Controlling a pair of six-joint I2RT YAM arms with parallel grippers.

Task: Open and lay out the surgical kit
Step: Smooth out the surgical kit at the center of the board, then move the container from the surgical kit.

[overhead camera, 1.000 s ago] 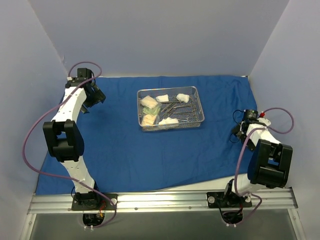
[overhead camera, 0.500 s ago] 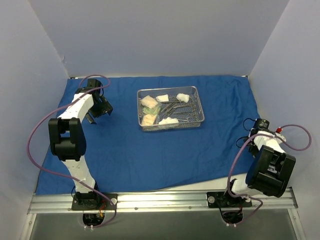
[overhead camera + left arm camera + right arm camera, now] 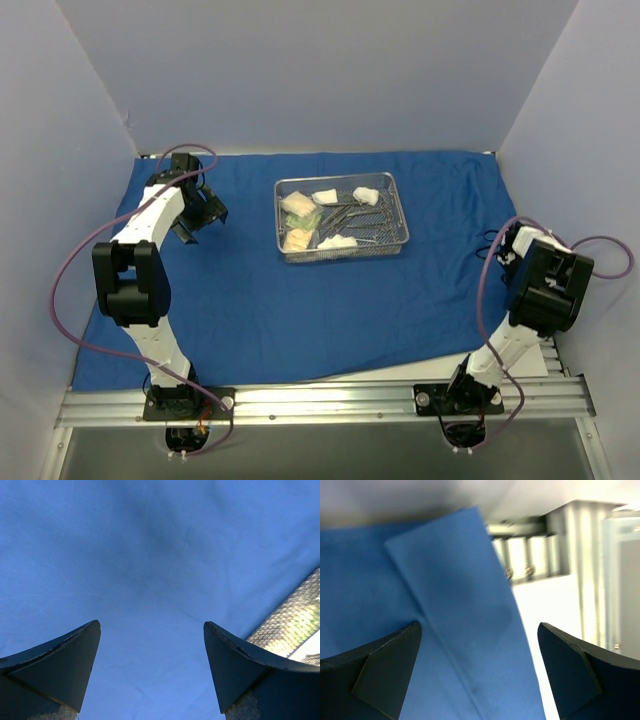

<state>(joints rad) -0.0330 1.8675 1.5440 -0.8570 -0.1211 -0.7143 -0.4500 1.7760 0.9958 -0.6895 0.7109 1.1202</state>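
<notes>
The blue cloth wrap (image 3: 300, 300) lies spread flat over the table. The steel wire-mesh tray (image 3: 341, 218) stands on it at the back centre, holding white gauze pads (image 3: 338, 242), steel instruments (image 3: 345, 215) and small packets (image 3: 297, 238). My left gripper (image 3: 200, 218) is open and empty over the bare cloth left of the tray; the tray corner (image 3: 295, 625) shows at the right of the left wrist view. My right gripper (image 3: 480, 630) is open and empty above the cloth's right edge (image 3: 470, 630); in the top view it sits behind its arm (image 3: 545, 285).
White table surface (image 3: 555, 615) and the metal base rail (image 3: 540, 545) show beyond the cloth's right edge. Grey walls close in on the left, back and right. The arms' base rail (image 3: 320, 400) runs along the near edge.
My right arm has swung to the right, toward the cloth's right edge. My left gripper has moved down and right toward the tray and is still moving.
</notes>
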